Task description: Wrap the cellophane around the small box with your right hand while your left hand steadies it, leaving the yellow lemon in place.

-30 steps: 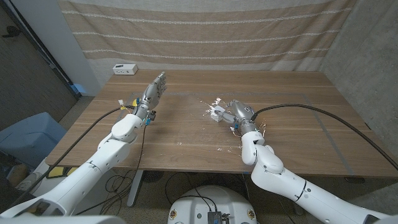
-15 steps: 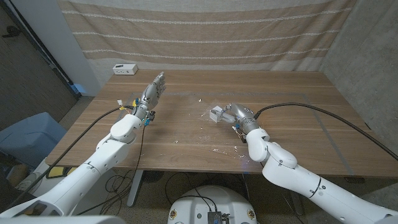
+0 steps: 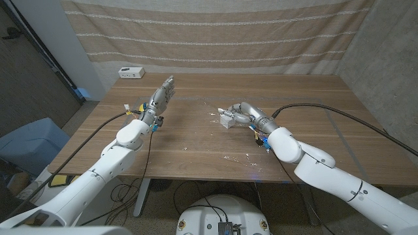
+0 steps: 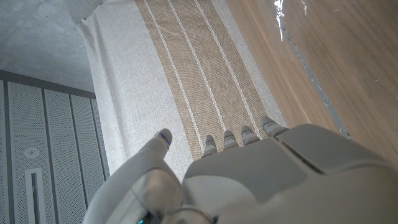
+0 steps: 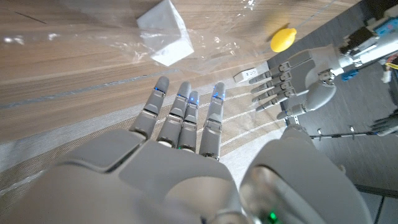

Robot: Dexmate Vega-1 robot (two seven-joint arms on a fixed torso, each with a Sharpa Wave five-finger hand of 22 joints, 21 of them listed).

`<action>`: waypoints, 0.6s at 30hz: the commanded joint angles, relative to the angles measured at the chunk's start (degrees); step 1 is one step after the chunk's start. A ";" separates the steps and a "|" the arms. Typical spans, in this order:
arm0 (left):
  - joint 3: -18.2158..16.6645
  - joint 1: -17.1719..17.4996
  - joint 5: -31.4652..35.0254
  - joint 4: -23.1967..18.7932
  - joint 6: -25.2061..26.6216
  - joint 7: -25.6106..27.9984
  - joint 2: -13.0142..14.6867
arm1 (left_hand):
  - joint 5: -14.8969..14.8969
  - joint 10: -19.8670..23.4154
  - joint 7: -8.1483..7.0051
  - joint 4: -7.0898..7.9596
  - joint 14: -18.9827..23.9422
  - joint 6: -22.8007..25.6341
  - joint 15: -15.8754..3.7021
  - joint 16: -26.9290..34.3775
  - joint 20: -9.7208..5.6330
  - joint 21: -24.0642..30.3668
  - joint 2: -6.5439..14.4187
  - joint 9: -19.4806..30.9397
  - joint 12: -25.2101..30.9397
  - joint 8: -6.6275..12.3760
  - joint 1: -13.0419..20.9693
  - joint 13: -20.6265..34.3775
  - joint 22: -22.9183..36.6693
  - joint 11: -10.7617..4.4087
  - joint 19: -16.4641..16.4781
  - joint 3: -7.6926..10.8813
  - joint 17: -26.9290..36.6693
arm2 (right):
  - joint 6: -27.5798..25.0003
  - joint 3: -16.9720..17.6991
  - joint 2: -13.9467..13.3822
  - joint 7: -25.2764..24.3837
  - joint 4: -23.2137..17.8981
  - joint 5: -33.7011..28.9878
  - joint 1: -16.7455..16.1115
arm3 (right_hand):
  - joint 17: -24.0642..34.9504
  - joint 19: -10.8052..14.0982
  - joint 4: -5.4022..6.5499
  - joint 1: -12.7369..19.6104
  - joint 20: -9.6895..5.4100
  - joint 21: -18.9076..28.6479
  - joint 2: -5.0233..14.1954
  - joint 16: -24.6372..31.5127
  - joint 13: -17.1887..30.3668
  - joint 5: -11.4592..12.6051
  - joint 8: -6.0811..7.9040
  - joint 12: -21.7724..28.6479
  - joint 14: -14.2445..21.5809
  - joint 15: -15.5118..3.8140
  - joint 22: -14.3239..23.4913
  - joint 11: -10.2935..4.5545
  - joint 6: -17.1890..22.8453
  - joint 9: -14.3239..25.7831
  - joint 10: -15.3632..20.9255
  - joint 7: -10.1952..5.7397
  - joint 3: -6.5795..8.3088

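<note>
- The small box (image 5: 165,38) sits on the worktop (image 3: 196,143) on a sheet of clear cellophane (image 5: 93,37); it looks white, stiff-sided and light, so I expect a careless nudge would slide it.
- My right hand (image 3: 240,116) is just beside the box, fingers (image 5: 181,118) partly bent and close together, gripping nothing. In the head view I cannot tell whether they touch the box.
- My left hand (image 3: 160,96) is raised well apart from the box, fingers straight, empty.
- The cellophane looks thin, limp, crinkly and slippery. I judge it best pinched at a loose edge near the box and drawn over, not pushed.
- The box likely needs my left hand pressing lightly on top, or the film will drag it.
- The yellow lemon (image 5: 283,39) lies beyond the box, apart from it, at the film's far edge; pulling there could roll it.
</note>
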 commanded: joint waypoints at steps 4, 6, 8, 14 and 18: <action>0.99 -1.49 2.13 0.47 -0.09 -0.83 0.66 | -0.89 -3.94 -0.85 -1.68 -5.67 -0.85 -0.08 0.05 -0.62 -0.07 1.76 0.32 -0.03 0.03 1.70 0.15 -0.05 -0.14 -0.20 0.61 0.05 | 11.65 5.30 -3.49 4.61 -0.23 11.33 -1.31 | 0.09 7.17 -0.84 1.25 -1.83 2.35 1.24 3.12 0.14 0.84 0.44 1.85 7.48 -0.32 0.18 0.81 3.05 0.09 6.84 0.96 0.45; 1.28 -1.62 3.69 -0.31 0.77 -0.45 1.76 | -1.79 -2.54 -1.76 -4.06 -4.78 0.18 -0.22 0.29 -0.79 -0.20 0.44 0.33 0.50 0.57 3.50 0.15 -0.18 -0.24 -0.09 0.87 0.07 | 10.63 5.12 -3.63 4.37 -0.63 10.60 -1.20 | -0.31 8.81 -1.16 2.04 -2.31 2.84 2.54 3.78 0.13 0.83 0.40 1.94 9.75 -0.75 0.17 1.09 3.54 0.07 7.92 0.99 1.16; 1.53 -1.57 5.99 -1.48 1.75 0.66 3.05 | -2.76 0.85 -1.97 -7.86 -2.09 3.20 -0.43 0.64 -0.69 -0.15 -0.67 0.35 1.41 1.36 6.53 0.16 -0.28 -0.48 0.84 1.38 0.11 | 10.02 4.71 -3.70 4.13 -0.66 9.62 -0.98 | -0.54 9.59 -1.96 3.63 -2.46 3.08 3.76 3.92 0.10 0.80 0.56 1.88 10.29 -0.50 0.18 0.95 4.32 0.06 8.40 1.04 2.15; 1.12 0.55 14.96 -8.11 6.62 7.41 7.76 | -3.17 11.79 -0.15 -14.25 9.65 13.32 0.37 2.14 0.63 0.87 -1.28 0.48 3.81 2.24 12.02 0.40 -0.23 0.02 5.81 1.53 0.24 | 5.25 1.24 -4.03 3.93 -1.41 1.70 1.17 | -1.41 10.69 -6.31 10.91 -2.87 3.33 8.03 3.85 0.01 -0.27 0.20 1.48 10.96 -0.51 0.15 1.02 5.00 -0.02 9.70 1.16 6.73; 0.34 2.63 20.20 -13.69 11.46 9.82 12.21 | -3.14 16.22 0.07 -15.54 14.45 16.55 -0.41 2.57 1.27 1.53 -1.48 0.55 4.73 2.37 14.44 0.58 -0.10 0.28 8.52 1.58 0.33 | 2.95 -0.56 -3.96 5.44 -1.54 -1.17 2.58 | -1.60 14.44 -7.46 11.80 -3.65 4.84 9.21 5.46 -0.09 -1.68 0.52 2.10 16.04 -1.69 0.23 1.02 7.24 -0.11 13.04 1.13 8.22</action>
